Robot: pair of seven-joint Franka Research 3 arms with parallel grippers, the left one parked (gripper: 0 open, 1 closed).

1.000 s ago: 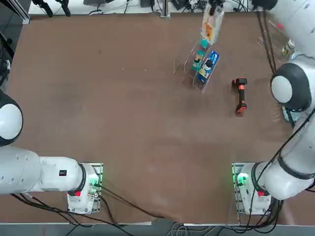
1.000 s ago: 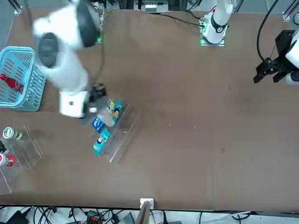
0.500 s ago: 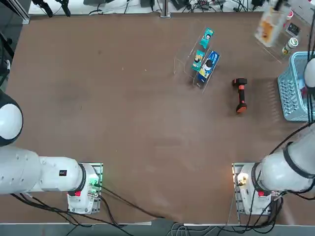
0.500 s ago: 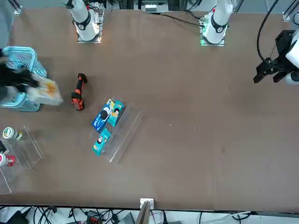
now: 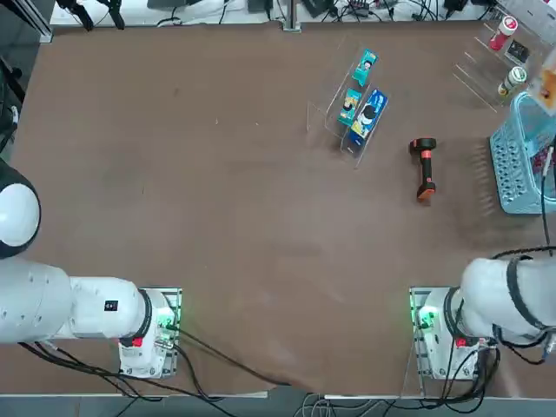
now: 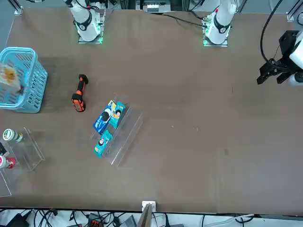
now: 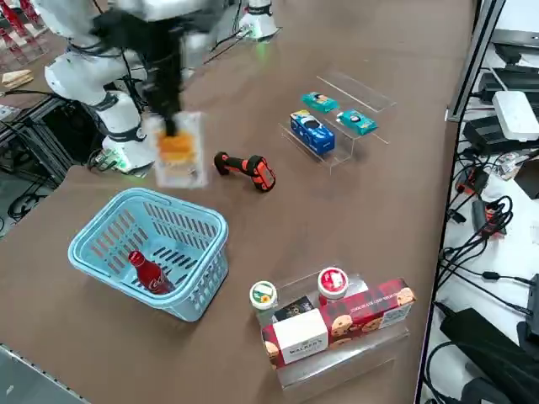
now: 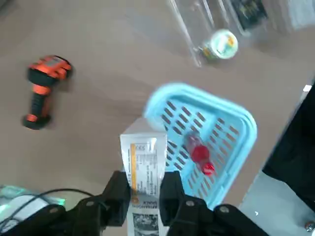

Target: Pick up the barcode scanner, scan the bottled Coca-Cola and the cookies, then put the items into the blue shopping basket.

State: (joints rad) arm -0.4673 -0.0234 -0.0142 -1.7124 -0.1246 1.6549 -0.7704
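"What is held by the right claw (image 8: 144,186)?"
"The cookies (image 8: 146,164) are gripped, raised near the basket (image 7: 210,290)."
"The others?"
"The Coca-Cola (image 7: 152,273) is held inside it; the scanner (image 7: 246,168) is placed beside it."

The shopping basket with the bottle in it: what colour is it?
Light blue; the shopping basket shows best in the right side view.

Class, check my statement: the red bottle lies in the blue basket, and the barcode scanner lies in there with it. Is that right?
Not quite: the barcode scanner lies on the table, outside the basket, as the right side view shows.
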